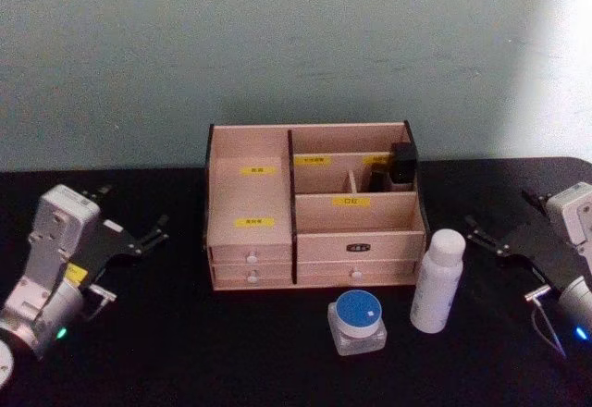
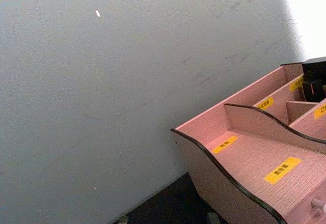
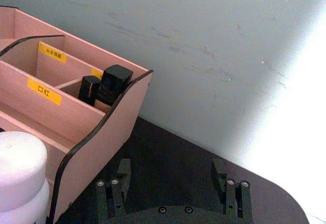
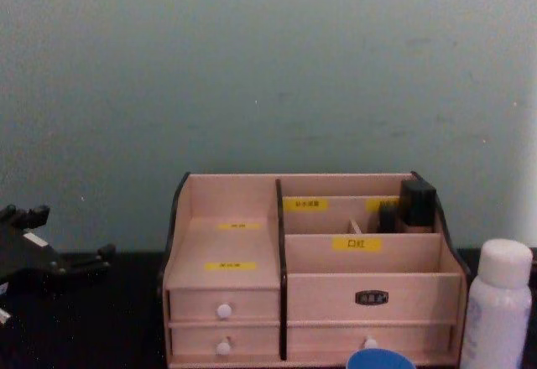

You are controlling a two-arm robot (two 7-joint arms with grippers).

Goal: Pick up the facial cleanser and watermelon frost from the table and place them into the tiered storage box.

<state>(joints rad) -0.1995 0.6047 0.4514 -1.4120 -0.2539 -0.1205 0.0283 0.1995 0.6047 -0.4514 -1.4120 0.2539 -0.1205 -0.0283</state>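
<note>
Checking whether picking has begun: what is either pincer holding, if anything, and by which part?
Nothing is held. The left pincer and right pincer are open and empty; the facial cleanser and watermelon frost stand untouched.

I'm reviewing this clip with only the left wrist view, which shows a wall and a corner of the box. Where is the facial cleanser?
Observer: In the head view, the facial cleanser stands upright on the table, at the tiered storage box's front right corner.
Operator: And the watermelon frost?
Observer: The watermelon frost sits on the table left of the cleanser, nearer the robot and not touching it.
Operator: Pincers?
Observer: The left pincer and right pincer are open and empty, one on each side of the box.
</note>
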